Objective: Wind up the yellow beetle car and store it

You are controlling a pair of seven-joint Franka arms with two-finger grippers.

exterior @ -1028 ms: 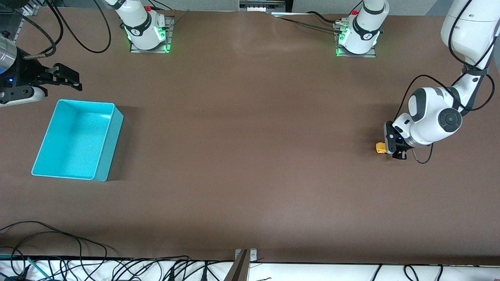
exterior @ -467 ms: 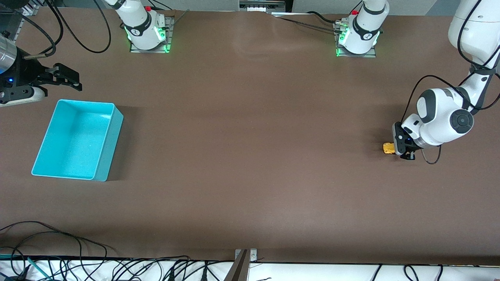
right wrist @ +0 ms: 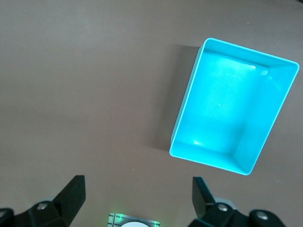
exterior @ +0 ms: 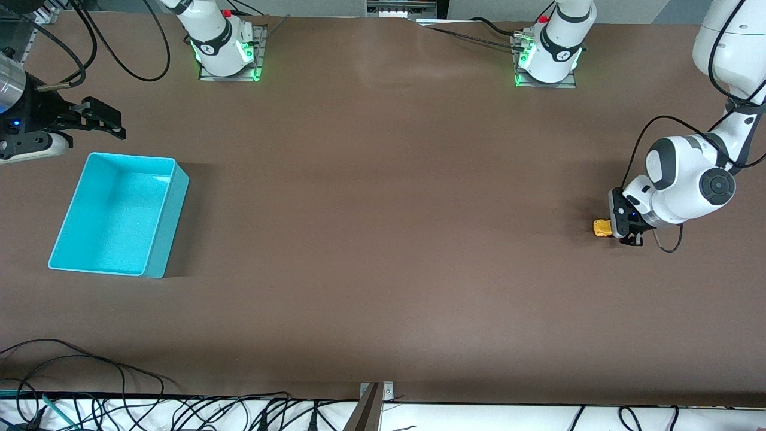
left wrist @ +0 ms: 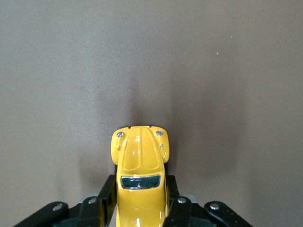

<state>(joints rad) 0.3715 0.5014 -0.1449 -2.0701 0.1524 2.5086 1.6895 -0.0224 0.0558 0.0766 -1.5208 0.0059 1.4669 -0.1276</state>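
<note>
The yellow beetle car (exterior: 601, 228) is down at the table surface near the left arm's end. My left gripper (exterior: 613, 227) is shut on it. In the left wrist view the car (left wrist: 140, 165) pokes out nose-first between the two black fingers (left wrist: 107, 198), which press on its sides; its rear is hidden. At the right arm's end of the table stands the turquoise bin (exterior: 167, 221), with nothing in it. My right gripper (exterior: 114, 124) hangs open beside the bin and waits. In the right wrist view this gripper (right wrist: 139, 189) holds nothing and the bin (right wrist: 261, 118) lies below.
Both arm bases (exterior: 227, 54) (exterior: 547, 57) stand with green lights along the table edge farthest from the front camera. Loose black cables (exterior: 90, 383) lie along the nearest edge. Bare brown tabletop (exterior: 383, 209) stretches between the car and the bin.
My left gripper has dragged the car a short way toward the left arm's end of the table, still shut on it. The right arm and the bin have not moved.
</note>
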